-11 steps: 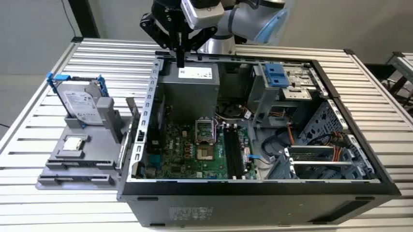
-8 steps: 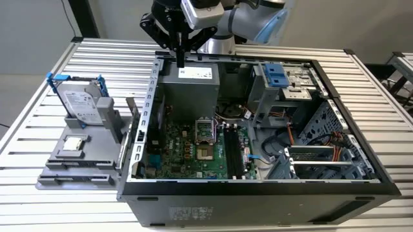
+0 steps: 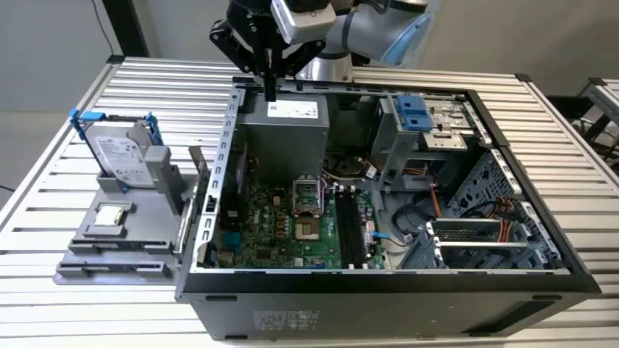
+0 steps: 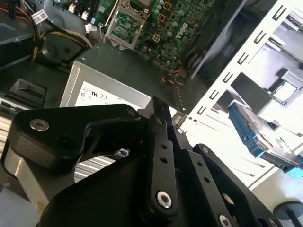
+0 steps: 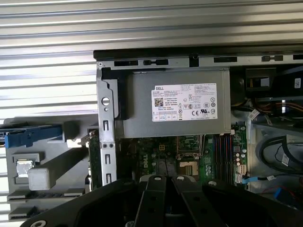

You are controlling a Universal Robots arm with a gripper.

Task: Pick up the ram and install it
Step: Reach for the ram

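Exterior view: pincer (image 3: 271,93) clenched on nothing, with the case rim (image 3: 235,109) and power supply (image 3: 285,138) just below it; lowering carelessly could strike them.

I see an expansion card as a thin, dark-green board standing on its long edge, just outside the case wall on the exterior view's left, untouched.
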